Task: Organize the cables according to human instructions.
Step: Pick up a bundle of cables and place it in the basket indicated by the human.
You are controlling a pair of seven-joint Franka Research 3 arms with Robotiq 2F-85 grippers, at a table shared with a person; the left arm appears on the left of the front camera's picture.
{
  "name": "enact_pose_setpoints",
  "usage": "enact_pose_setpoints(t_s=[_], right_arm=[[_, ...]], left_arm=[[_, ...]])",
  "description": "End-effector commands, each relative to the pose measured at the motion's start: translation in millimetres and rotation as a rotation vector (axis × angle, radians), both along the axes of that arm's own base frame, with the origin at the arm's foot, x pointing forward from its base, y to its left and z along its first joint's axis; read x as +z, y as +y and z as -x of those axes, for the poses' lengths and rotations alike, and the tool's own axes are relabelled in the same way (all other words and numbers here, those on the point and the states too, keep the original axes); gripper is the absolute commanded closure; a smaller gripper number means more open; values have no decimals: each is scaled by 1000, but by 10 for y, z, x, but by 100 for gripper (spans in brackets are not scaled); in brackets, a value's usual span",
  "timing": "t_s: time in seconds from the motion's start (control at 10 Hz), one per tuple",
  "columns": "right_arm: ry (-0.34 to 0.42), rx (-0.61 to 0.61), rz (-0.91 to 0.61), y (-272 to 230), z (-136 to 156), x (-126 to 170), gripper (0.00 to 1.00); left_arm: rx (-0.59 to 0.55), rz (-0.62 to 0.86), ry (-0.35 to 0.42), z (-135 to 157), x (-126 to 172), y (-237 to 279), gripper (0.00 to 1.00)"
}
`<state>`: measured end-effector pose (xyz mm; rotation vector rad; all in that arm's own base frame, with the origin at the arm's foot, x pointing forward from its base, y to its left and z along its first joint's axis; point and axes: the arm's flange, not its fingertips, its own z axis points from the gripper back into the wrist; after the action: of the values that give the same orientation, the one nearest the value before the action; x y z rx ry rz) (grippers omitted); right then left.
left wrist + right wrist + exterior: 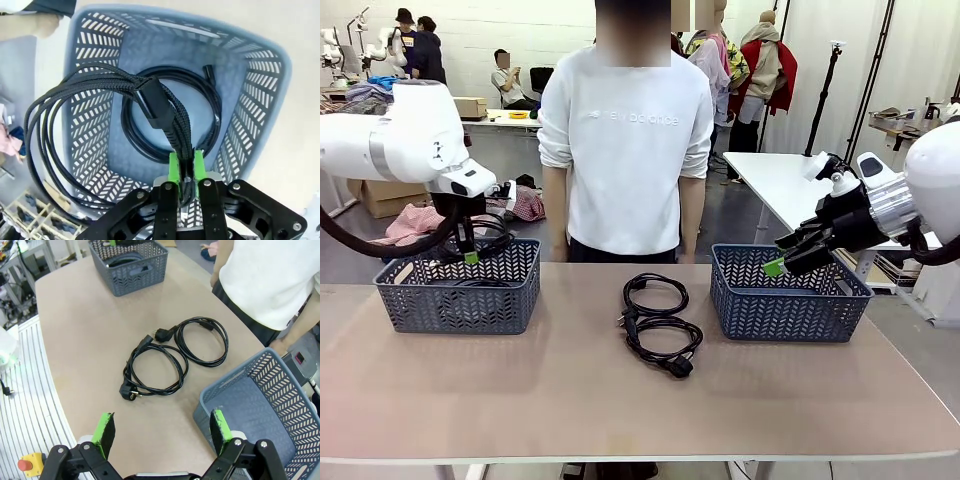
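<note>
Left gripper (470, 257) (186, 160) hung straight down over the left basket (455, 300) (280, 55), wrist vertical, green pads pinched tight on the held cable (155, 100) where its strands bunch below the plug. The loops drooped sideways, some across the basket wall. A second coiled cable (131, 135) lay flat on that basket's floor. Mid-table, in front of the person (625, 150), two loose cables (660, 320) (175, 355) sat touching each other, plugs toward the near edge. These cords looked light, limp and floppy, likely to uncoil if lifted by one strand. The plugs are the only stiff, heavier parts, so a pinch across several strands near a plug seemed the best hold. Right basket (785, 305) (235, 375) held nothing. Right gripper (785, 255) (162, 427) hovered above its near-left rim, forearm slanted in from the right, fingers spread wide and pointing toward the table middle, carrying nothing.
</note>
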<state>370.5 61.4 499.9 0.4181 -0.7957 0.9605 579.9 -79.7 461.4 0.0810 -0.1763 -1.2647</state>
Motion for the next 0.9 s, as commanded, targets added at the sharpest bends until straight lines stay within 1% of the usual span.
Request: enact_pose_setpoints(t_s=[0.0, 0.1, 0.2, 0.3, 0.4, 0.5, 0.6, 0.7, 0.8], right_arm=[[-14, 24, -24, -10, -40, -14, 0], [-14, 24, -24, -10, -40, -14, 0], [-14, 24, -24, -10, -40, -14, 0], [-14, 24, -24, -10, -40, -14, 0], [-14, 24, -24, -10, -40, -14, 0], [-14, 24, -24, -10, -40, -14, 0], [-14, 24, -24, -10, -40, -14, 0], [-14, 24, -24, -10, -40, -14, 0], [-14, 24, -24, -10, -40, -14, 0]], left_arm=[[-6, 26, -7, -50, 20, 44, 100], [-1, 32, -5, -71, 3, 62, 100], [-7, 39, 3, -85, -19, 65, 68], [-7, 42, 9, -93, -27, 67, 68], [-3, 43, 10, -95, -17, 73, 49], [-2, 37, 15, -98, 17, 69, 64], [2, 36, 22, -106, 37, 72, 29], [8, 39, 29, -112, 39, 76, 44], [11, 46, 42, -120, 25, 76, 10]])
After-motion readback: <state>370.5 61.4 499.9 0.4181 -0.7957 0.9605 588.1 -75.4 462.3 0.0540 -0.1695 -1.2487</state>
